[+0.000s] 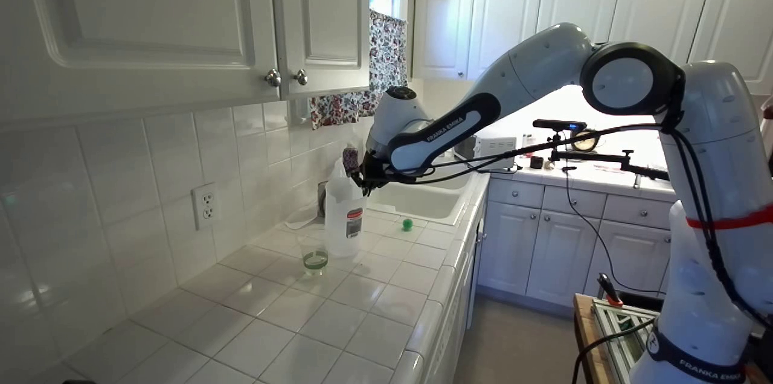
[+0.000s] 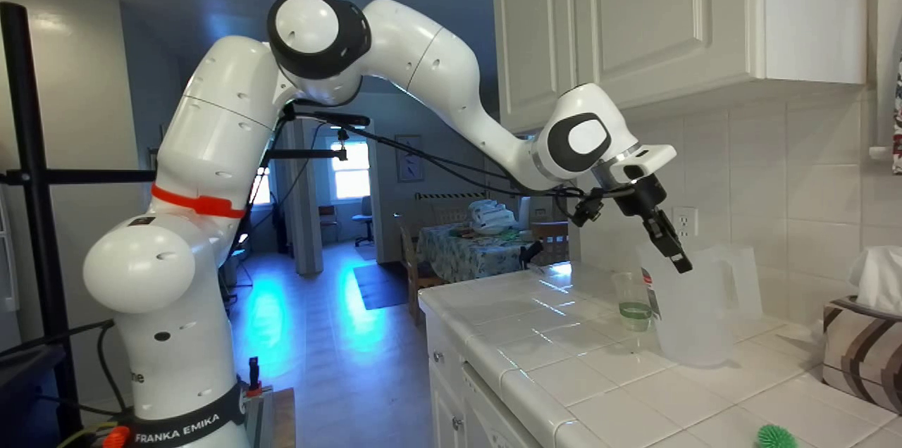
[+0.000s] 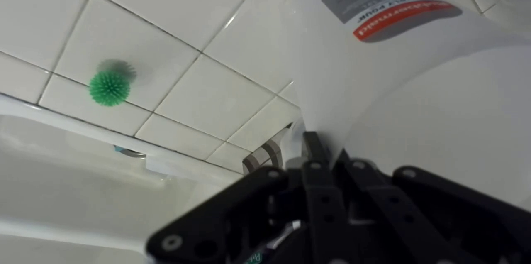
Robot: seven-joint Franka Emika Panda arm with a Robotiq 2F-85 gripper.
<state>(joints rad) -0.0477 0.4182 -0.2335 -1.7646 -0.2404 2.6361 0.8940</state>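
Exterior view: pitcher (image 2: 694, 325) stands, long axis vertical, handle (image 2: 747, 282) toward backsplash (image 2: 757, 184).

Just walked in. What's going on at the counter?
The Franka arm has its hand shut, apparently gripping a translucent pitcher near its top. The pitcher looks to be standing on the tiled counter; a clear cup and a green spiky ball sit nearby, neither held.
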